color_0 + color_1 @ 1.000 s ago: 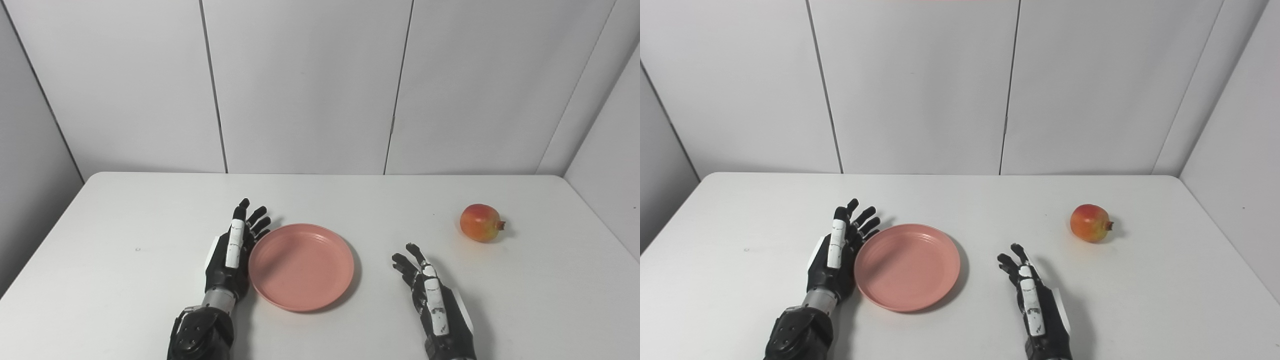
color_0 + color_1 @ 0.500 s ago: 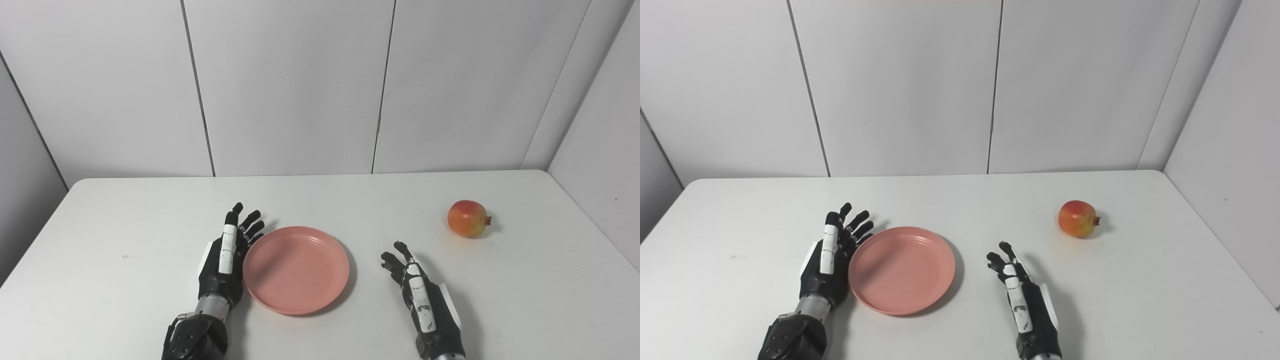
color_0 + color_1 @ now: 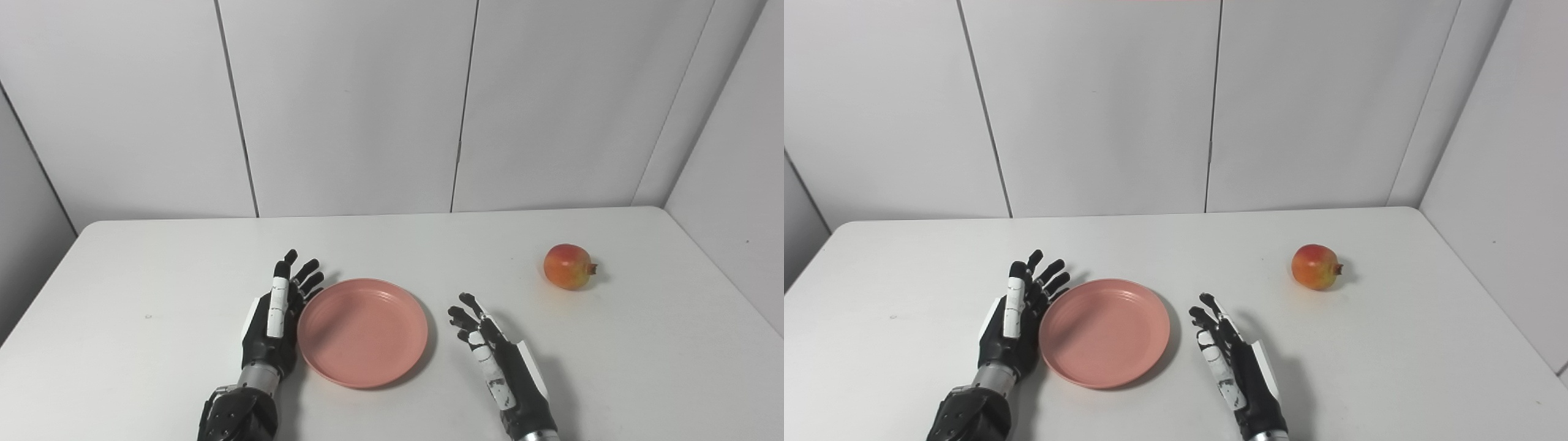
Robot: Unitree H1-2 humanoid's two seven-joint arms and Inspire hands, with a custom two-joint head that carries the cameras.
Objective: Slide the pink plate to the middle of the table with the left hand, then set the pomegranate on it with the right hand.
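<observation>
A pink plate (image 3: 364, 331) lies flat near the middle of the white table (image 3: 122, 294), towards the front. My left hand (image 3: 275, 312) stands on edge right against the plate's left rim, open, fingers stretched away from me. My right hand (image 3: 496, 361) is open too, just right of the plate with a narrow gap between them, holding nothing. The red and yellow pomegranate (image 3: 569, 266) rests on the table at the far right, well beyond the right hand's fingertips (image 3: 465, 306).
Grey wall panels (image 3: 349, 104) close off the back and right sides of the table. The table's back edge runs a little behind the pomegranate.
The camera has turned, shifting the whole picture left. My right hand has moved left and forward, closer to the plate's right rim. The left hand and the plate have stayed together.
</observation>
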